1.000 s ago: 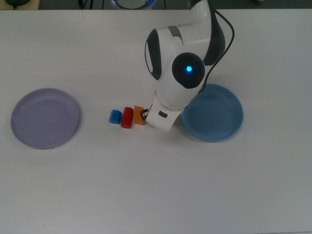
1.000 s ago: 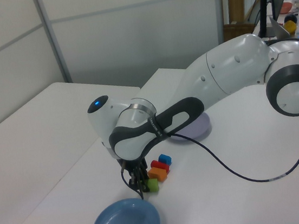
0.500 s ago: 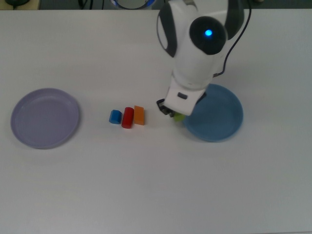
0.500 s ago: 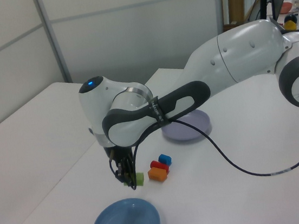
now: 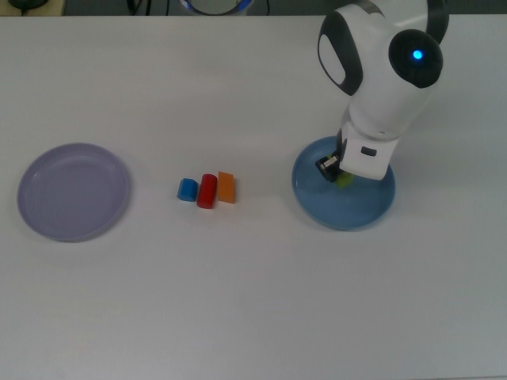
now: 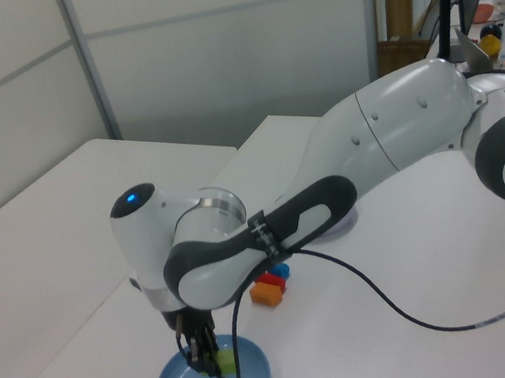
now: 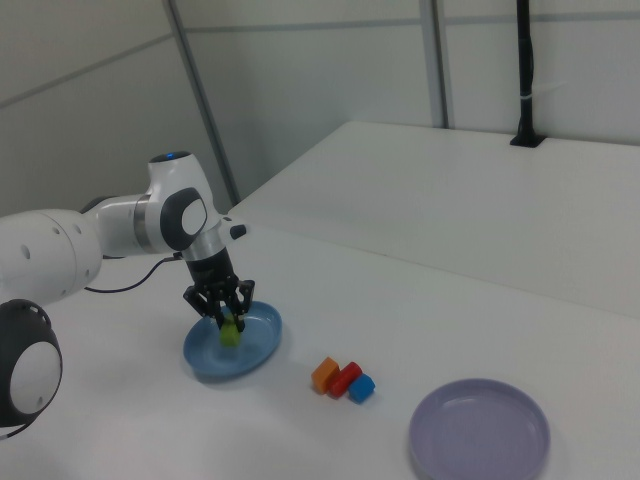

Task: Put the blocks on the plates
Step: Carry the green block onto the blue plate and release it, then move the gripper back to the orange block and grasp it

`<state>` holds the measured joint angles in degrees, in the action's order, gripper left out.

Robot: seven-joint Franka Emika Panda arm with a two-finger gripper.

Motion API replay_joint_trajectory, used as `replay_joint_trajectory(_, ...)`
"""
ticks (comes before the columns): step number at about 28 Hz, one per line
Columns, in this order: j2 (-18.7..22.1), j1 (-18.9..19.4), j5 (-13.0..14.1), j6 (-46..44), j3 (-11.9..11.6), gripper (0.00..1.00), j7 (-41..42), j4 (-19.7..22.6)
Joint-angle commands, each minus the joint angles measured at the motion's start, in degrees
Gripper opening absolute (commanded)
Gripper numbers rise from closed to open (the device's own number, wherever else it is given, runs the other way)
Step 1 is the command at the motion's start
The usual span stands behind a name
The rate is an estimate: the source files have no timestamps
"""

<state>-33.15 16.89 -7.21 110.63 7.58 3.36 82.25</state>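
A: Item held, and why there?
B: The gripper (image 7: 229, 322) is clasping the lime-green block (image 7: 230, 334) in its fingers, hanging over the sky-blue plate (image 5: 372, 212), likely for release.
A: Remaining stock?
B: Blue block (image 5: 187, 189), red block (image 5: 207, 190) and orange block (image 5: 226, 188) are sitting in a touching row on the bench (image 5: 238, 301); lavender plate (image 5: 47, 214) is lying bare.

- The tool (image 7: 228, 318), clamping the lime-green block (image 7: 230, 334), has swung from beside the orange block (image 7: 324, 374) to over the sky-blue plate (image 7: 262, 350).
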Motion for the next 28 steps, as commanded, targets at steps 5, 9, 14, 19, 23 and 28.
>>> replay_joint_trajectory(5,-1.31,1.22,-1.84,4.42,-0.38,0.04,-3.79,1.34)
replay_joint_trajectory(9,-1.57,1.22,-2.54,5.3,-0.38,0.26,-5.46,1.34)
replay_joint_trajectory(14,-1.13,1.22,-3.07,4.6,-0.38,0.93,-8.27,1.25)
replay_joint_trajectory(19,1.67,0.96,-2.19,2.41,-0.46,1.0,-9.16,0.9)
replay_joint_trajectory(23,4.75,0.34,-2.01,-1.46,-0.99,1.0,-9.42,0.81)
replay_joint_trajectory(28,6.95,-3.96,-2.1,-7.79,-1.17,1.0,-8.63,0.9)
